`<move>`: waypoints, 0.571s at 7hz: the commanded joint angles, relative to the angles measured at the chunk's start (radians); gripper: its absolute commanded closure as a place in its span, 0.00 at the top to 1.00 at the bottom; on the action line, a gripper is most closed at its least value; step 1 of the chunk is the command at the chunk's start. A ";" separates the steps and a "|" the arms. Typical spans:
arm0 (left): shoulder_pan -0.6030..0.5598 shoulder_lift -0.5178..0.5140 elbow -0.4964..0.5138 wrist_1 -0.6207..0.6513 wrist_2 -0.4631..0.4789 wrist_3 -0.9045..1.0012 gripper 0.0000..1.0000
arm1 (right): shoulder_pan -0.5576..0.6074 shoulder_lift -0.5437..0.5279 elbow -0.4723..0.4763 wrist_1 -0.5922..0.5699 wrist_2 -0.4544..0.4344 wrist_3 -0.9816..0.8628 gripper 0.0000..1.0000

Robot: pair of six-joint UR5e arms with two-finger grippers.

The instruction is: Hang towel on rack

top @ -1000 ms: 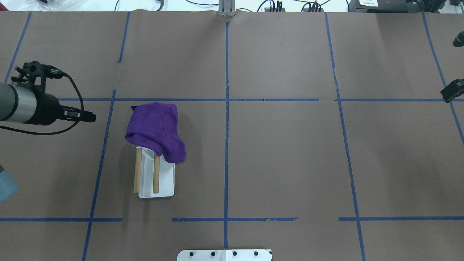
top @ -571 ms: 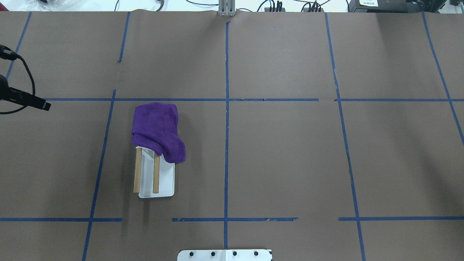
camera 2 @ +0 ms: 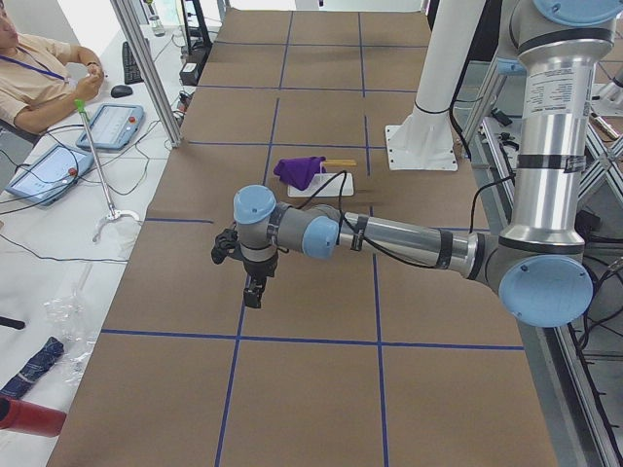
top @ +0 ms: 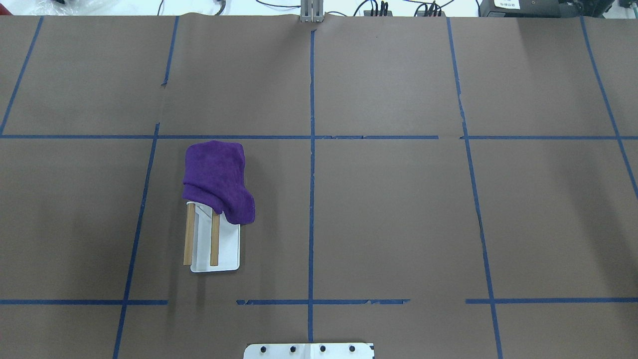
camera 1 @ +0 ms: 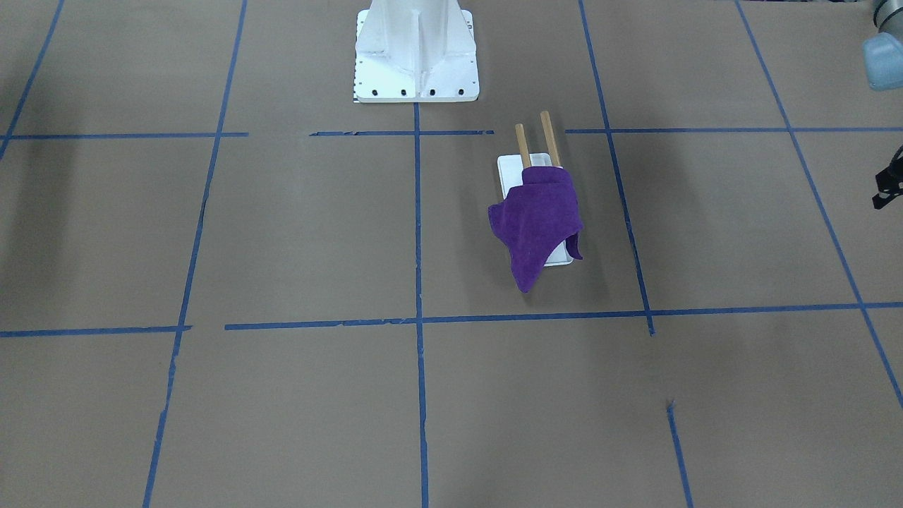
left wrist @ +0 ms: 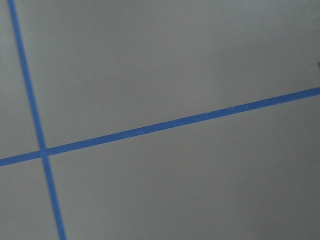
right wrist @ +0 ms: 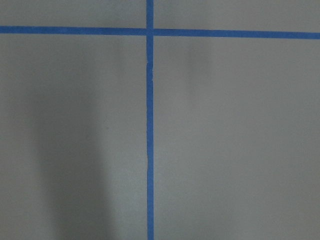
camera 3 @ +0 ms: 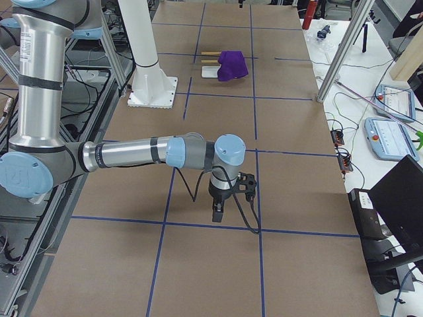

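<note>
Purple towel [top: 217, 174] hangs bunched on one end of the rack [top: 228, 249], a corner trailing toward the surface [top: 398, 224]; lopsided weight could slide it off. Left claw [camera 2: 252, 289] and right claw [camera 3: 217, 210] sit well away; apart or together, I cannot tell.

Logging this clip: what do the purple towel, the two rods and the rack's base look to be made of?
Towel: soft fabric, probably microfibre or terry; matte, fuzzy surface that folds and drapes limply.
Rods: likely bare wood; light brown, matte, plain round dowels.
Base: smooth white plastic or painted metal, cannot tell which; even surface, rounded corners.
</note>
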 commanded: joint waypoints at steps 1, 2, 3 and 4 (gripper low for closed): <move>-0.088 0.079 0.008 0.017 -0.004 0.118 1.00 | 0.008 -0.026 -0.054 0.134 0.045 0.039 1.00; -0.112 0.109 0.000 0.020 -0.004 0.137 1.00 | 0.008 -0.034 -0.121 0.260 0.050 0.088 1.00; -0.112 0.109 0.002 0.041 -0.003 0.137 1.00 | 0.008 -0.032 -0.142 0.331 0.050 0.172 1.00; -0.114 0.092 0.008 0.092 -0.004 0.138 1.00 | 0.008 -0.032 -0.133 0.339 0.053 0.197 1.00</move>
